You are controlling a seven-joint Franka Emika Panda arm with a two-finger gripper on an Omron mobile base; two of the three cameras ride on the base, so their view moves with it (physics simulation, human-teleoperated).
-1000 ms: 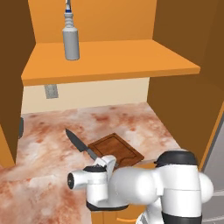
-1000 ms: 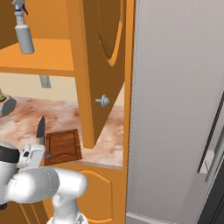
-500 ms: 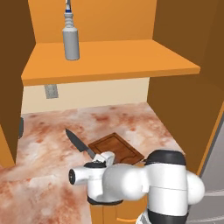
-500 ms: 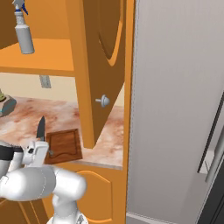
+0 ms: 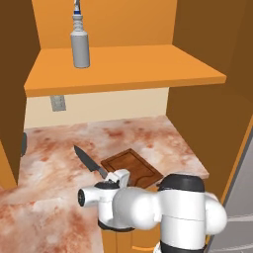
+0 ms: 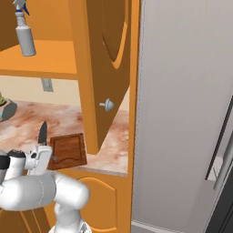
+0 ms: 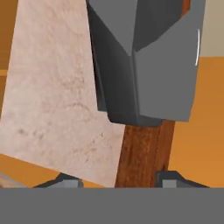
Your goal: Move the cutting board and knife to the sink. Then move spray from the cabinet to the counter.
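Note:
The knife (image 5: 85, 159) lies on the counter (image 5: 49, 163), its dark blade pointing away to the left and its grey handle (image 7: 144, 65) right in front of my hand. The cutting board (image 5: 132, 168) lies flat beside it, to the right. My gripper (image 7: 120, 180) hovers low over the handle end (image 5: 112, 177). It is open, and its finger tips (image 7: 65, 180) stand wide apart with the board's edge (image 7: 142, 148) showing between them. The spray (image 5: 80, 45) stands upright on the cabinet (image 5: 123, 69) shelf above. The sink is out of view.
A brown cabinet door (image 6: 107, 68) with a round knob hangs open over the counter's right end. A grey fridge stands to the right. An outlet (image 5: 58, 103) sits on the back wall. A dark round object (image 6: 5, 108) rests far left.
My arm's elbow has swung a little left and the hand has crept closer to the knife handle. Knife, board and spray have not moved.

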